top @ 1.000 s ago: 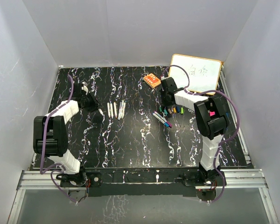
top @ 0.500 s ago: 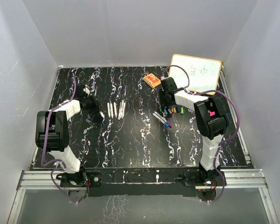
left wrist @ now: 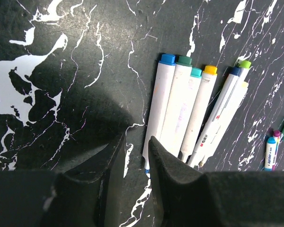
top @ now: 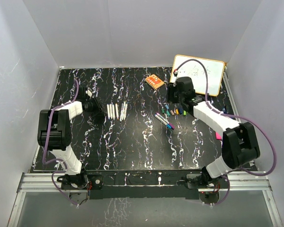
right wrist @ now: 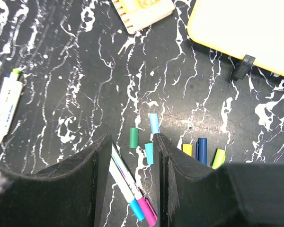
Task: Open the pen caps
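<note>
The fitted pen caps (right wrist: 147, 213), on diagonally laid pens (right wrist: 123, 182), are framed between the spread, empty fingers (right wrist: 97, 175) of the nearer right end effector (right wrist: 132, 142).

The near half of the desk (top: 132, 151) lies open. Farther back, a row of white markers (top: 117, 111) blocks the left. Loose pen caps (top: 173, 112) and two capped pens (top: 164, 120) clutter the right. An orange notebook (top: 154, 81) and a whiteboard (top: 199, 74) crowd the far right.

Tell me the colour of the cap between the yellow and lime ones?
Dark blue cap, best seen in the right wrist view.
</note>
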`<state>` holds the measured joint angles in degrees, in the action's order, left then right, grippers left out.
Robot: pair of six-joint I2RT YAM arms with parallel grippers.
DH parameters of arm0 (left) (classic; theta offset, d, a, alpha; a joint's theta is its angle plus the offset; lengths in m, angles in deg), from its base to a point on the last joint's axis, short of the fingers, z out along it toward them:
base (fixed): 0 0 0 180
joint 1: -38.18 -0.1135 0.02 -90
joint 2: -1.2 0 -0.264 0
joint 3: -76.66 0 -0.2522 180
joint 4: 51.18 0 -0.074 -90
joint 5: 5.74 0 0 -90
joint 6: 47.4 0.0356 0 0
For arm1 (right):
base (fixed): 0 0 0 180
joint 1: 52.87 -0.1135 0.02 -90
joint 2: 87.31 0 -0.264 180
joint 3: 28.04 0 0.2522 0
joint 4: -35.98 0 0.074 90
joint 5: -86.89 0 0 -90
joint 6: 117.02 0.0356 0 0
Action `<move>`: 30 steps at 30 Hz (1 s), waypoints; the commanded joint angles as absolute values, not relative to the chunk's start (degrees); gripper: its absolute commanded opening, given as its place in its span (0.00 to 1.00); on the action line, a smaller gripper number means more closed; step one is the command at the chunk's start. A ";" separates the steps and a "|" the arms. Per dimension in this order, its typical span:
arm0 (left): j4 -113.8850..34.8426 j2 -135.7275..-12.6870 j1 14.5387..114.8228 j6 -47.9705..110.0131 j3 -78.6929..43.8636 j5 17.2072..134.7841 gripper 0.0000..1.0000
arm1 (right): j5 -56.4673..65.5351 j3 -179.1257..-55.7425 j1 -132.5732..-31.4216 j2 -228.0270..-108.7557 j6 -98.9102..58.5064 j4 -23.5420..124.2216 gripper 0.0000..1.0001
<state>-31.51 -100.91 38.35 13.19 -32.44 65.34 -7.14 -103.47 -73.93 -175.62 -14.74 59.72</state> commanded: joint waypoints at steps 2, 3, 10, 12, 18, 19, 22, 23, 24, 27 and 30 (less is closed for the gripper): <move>-32.08 -97.79 38.10 12.72 -31.58 65.04 0.25 | -5.38 -101.40 -76.56 -171.85 -15.77 58.56 0.39; -32.32 -96.47 38.09 12.33 -31.97 65.54 0.25 | -5.56 -101.34 -77.53 -171.86 -16.33 59.78 0.39; -38.77 -80.03 38.17 10.22 -36.88 68.02 0.52 | -7.73 -97.79 -84.63 -170.71 -17.53 62.82 0.44; -42.32 -74.93 38.11 9.02 -39.20 66.44 0.80 | -8.73 -97.05 -85.70 -170.48 -17.29 63.97 0.46; -52.04 -68.78 38.16 4.21 -42.55 59.81 0.99 | -9.67 -94.82 -86.85 -170.13 -16.26 66.90 0.49; -52.77 -68.29 38.15 3.32 -42.72 59.39 0.99 | -9.50 -94.42 -86.86 -170.15 -16.07 66.96 0.49; -53.93 -67.39 38.12 2.24 -42.77 58.74 0.99 | -9.23 -93.29 -86.90 -170.66 -15.17 67.60 0.49; -53.98 -67.05 38.17 2.11 -42.84 58.65 0.99 | -9.26 -92.74 -86.96 -170.71 -14.86 67.48 0.50; -54.07 -66.86 38.10 2.04 -42.84 58.46 0.99 | -9.45 -92.22 -86.97 -170.72 -14.46 67.19 0.52; -53.75 -66.13 38.14 2.12 -42.86 58.47 0.99 | -10.06 -90.85 -86.90 -170.54 -13.63 66.26 0.57; -53.68 -65.78 38.13 2.09 -42.91 58.51 0.98 | -10.54 -90.42 -86.92 -170.58 -13.12 66.09 0.60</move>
